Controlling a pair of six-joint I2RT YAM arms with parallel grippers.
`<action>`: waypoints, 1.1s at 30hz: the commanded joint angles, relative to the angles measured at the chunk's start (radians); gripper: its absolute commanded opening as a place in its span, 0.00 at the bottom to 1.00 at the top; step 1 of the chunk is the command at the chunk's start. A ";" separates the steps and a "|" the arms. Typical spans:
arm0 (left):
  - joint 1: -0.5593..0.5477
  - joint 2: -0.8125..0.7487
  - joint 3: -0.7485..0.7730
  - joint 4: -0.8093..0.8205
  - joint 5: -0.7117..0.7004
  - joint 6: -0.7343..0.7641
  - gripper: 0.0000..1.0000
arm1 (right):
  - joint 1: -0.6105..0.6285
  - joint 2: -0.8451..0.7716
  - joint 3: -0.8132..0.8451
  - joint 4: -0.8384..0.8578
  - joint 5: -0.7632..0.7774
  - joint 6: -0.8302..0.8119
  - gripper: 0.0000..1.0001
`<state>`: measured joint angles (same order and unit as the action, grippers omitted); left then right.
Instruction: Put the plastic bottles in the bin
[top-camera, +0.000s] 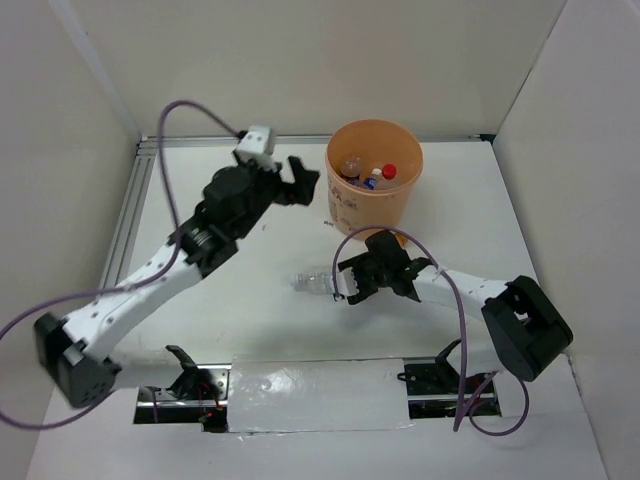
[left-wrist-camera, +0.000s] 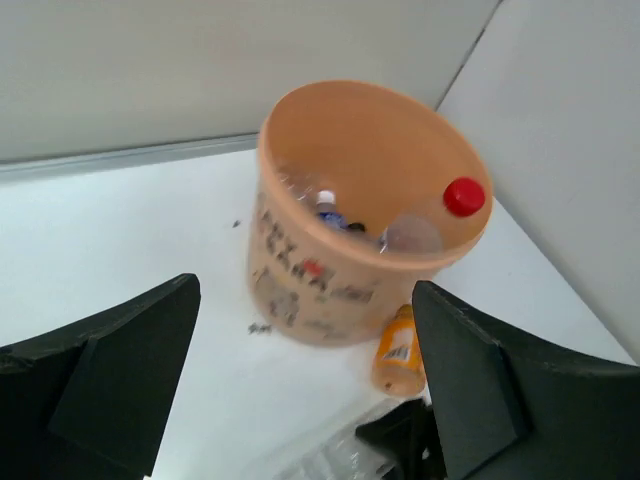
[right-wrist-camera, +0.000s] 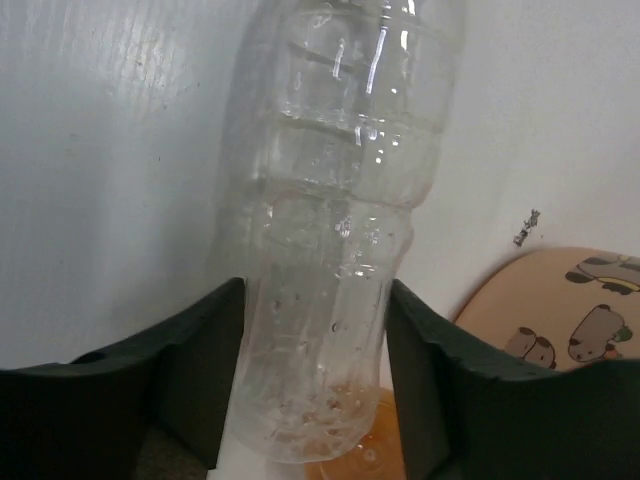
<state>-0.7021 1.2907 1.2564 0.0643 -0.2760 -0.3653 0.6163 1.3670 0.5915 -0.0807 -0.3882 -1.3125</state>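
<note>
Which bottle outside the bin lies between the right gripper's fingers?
The clear ribbed bottle. The other one outside, the small orange bottle, sits beside the bin, not between any fingers.

Clear bottle (top-camera: 313, 282) flat near upright bin (top-camera: 380, 208)

There was one bin (top-camera: 375, 200). Inside it at least three bottles (top-camera: 388, 172) could be counted, though the heap was too jumbled for a sure total. Outside lay two more: one clear bottle (top-camera: 315, 282) and one small orange bottle (left-wrist-camera: 398, 350).
</note>
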 joint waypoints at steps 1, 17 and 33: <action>0.026 -0.174 -0.236 0.031 -0.031 0.019 1.00 | 0.008 0.018 0.004 -0.109 -0.080 -0.021 0.56; 0.026 -0.584 -0.598 -0.103 0.015 -0.146 1.00 | 0.008 0.133 0.108 -0.169 -0.101 0.078 0.84; -0.005 -0.946 -0.661 -0.193 0.021 -0.119 1.00 | -0.091 -0.106 0.751 -0.279 -0.397 0.522 0.17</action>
<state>-0.7029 0.3424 0.5827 -0.1246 -0.2787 -0.5003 0.5636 1.2987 1.2507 -0.4309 -0.7036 -0.9424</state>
